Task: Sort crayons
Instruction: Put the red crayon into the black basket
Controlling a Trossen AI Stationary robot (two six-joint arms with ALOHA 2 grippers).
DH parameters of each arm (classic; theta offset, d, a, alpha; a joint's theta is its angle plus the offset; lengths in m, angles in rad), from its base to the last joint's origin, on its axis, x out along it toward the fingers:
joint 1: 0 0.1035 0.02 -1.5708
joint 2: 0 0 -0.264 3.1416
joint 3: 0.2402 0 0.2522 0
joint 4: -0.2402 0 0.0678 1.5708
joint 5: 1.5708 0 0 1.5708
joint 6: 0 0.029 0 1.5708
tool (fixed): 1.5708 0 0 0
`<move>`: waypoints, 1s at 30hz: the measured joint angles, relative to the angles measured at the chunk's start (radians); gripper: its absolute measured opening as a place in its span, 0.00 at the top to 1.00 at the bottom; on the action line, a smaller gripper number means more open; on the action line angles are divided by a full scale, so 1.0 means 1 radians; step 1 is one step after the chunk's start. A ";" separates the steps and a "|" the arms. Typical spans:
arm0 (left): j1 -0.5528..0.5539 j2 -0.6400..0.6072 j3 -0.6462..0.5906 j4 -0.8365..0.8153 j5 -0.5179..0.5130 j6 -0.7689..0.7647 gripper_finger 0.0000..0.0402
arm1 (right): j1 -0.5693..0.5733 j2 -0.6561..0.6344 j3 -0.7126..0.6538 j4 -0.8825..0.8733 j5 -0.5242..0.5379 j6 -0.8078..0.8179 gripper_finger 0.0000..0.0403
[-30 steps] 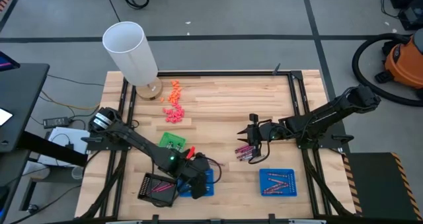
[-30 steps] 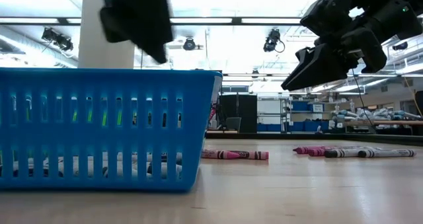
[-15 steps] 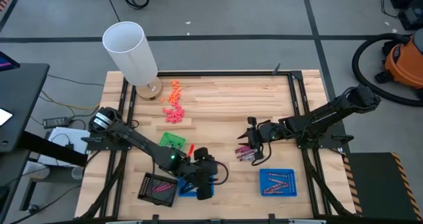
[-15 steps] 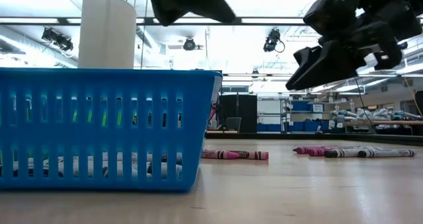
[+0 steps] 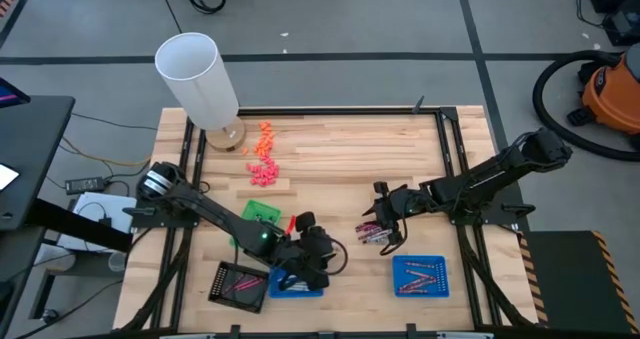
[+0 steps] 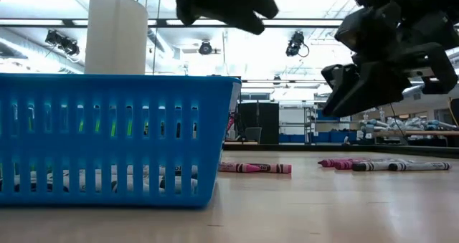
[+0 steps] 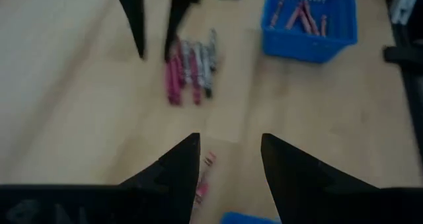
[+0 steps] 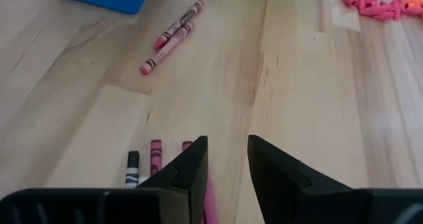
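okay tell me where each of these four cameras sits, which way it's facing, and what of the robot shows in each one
High view: overhead, slanting down; both arms, left gripper by a blue tray.
Low view: table height, level across; blue tray wall, grippers hanging above.
Left wrist view: looks past its open fingers at the crayon cluster.
Right wrist view: looks past its fingers at two loose crayons.
Shared: the crayon cluster shows in the high and left wrist views.
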 joint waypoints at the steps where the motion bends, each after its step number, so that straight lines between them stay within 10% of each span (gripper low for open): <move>1: 0.000 0.004 0.001 0.009 -0.018 0.017 0.57 | 0.000 0.001 0.000 -0.001 0.000 0.003 0.71; 20: 0.033 0.114 -0.001 0.111 -0.035 0.524 0.57 | 0.055 0.001 0.101 -0.263 0.079 0.164 0.71; 30: 0.068 0.078 -0.250 0.453 0.006 0.594 0.57 | 0.061 0.001 0.105 -0.357 0.082 0.178 0.67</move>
